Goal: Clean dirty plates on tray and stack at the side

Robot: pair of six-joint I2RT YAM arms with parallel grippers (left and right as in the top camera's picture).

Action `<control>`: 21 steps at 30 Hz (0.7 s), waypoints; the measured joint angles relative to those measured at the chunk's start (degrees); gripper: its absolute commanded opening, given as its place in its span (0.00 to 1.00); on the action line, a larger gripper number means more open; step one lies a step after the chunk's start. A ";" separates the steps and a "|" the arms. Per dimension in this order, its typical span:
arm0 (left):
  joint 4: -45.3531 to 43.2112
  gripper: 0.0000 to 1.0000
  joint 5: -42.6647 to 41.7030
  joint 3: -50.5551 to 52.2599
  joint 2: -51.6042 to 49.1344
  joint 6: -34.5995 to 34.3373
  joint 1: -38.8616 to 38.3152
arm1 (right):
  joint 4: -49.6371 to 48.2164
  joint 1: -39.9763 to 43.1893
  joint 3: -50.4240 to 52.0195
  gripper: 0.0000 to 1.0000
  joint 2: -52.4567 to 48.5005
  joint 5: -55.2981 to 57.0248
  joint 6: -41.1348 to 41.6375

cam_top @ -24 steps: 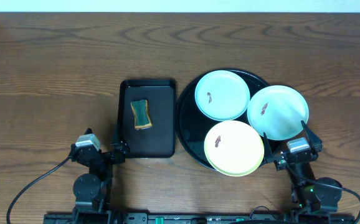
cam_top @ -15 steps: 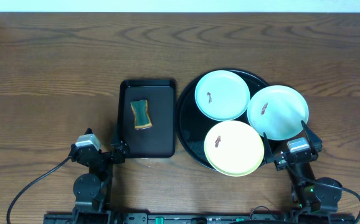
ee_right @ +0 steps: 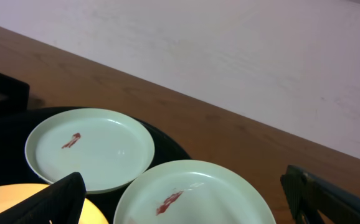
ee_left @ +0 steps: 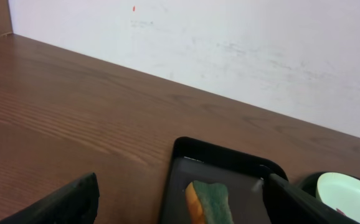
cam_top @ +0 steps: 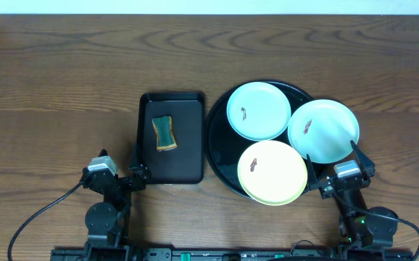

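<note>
The left tool point(cam_top: 137, 172) and right tool point(cam_top: 336, 172) are spread wide, nothing pinched. Two mint-green round plastic plates point(cam_top: 259, 110) and one pale yellow plate point(cam_top: 272, 172) are carried on the glossy round black tray point(cam_top: 217, 145). The green-and-orange sponge point(cam_top: 164, 133) is best gripped first, squarely across its narrow sides.

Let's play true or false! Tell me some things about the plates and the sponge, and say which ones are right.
1. There are two mint-green plates and one yellow plate. True.
2. The sponge lies on the yellow plate. False: it lies in the small rectangular tray.
3. Every plate has a brown smear on it. True.
4. The plates are stacked in one neat pile. False: they are spread out on the round black tray.
</note>
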State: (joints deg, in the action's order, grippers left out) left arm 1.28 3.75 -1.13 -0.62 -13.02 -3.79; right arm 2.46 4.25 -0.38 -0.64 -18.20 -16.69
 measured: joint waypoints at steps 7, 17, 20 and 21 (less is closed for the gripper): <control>0.00 0.85 0.00 0.00 0.00 0.02 0.00 | -0.02 0.00 0.00 0.99 0.00 0.00 0.00; 0.00 0.85 -0.02 0.00 0.00 0.02 0.00 | 0.00 0.00 0.00 0.99 0.00 0.00 -0.02; 0.00 0.85 0.00 0.00 0.00 0.02 0.00 | 0.00 0.00 0.00 0.99 0.00 0.00 0.00; 0.00 0.85 0.00 0.00 0.00 0.02 0.00 | 0.00 0.00 0.00 0.99 0.00 0.00 -0.02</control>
State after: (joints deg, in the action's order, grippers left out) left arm 1.28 3.75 -1.13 -0.62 -12.99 -3.79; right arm 2.46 4.25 -0.38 -0.64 -18.20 -16.71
